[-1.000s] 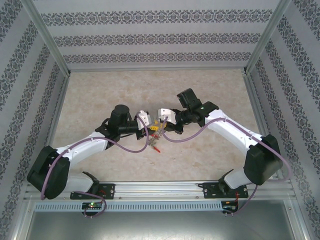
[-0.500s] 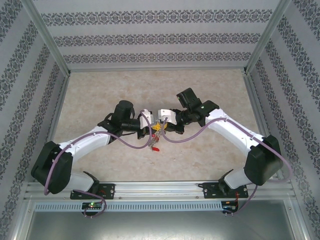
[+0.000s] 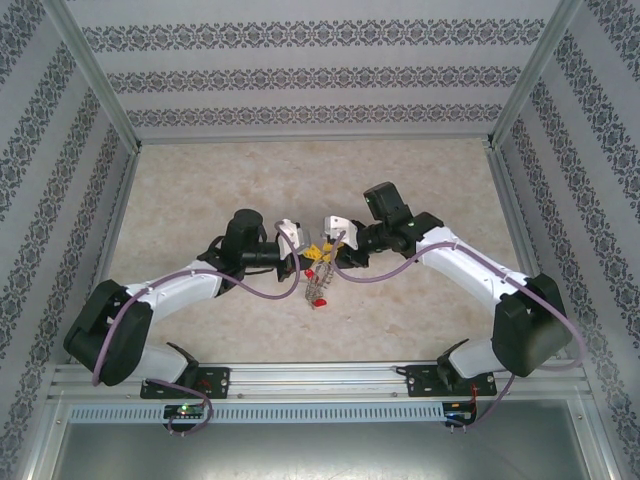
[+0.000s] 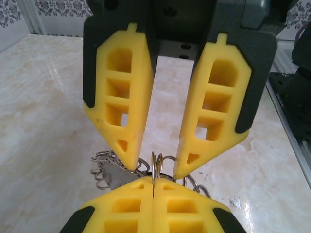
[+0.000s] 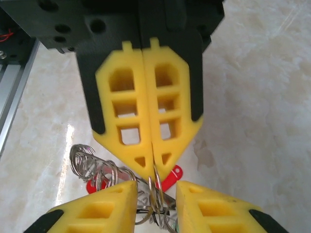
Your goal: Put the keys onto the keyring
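Left claw clenched on a wire loop of the keyring (image 5: pixel 112 177), held mid-worktop; right claw released astride it. Red keys (image 3: pixel 318 297) dangle at 6 o'clock. Light, stiff, slippery: grip the rim.

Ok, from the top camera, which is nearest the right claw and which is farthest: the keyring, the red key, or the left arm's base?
1. keyring: pinched in the left claw, at the table's middle.
2. red key: at the keyring's end, on the side nearer the arms' bases.
3. left arm's base: far off at the near-left edge.
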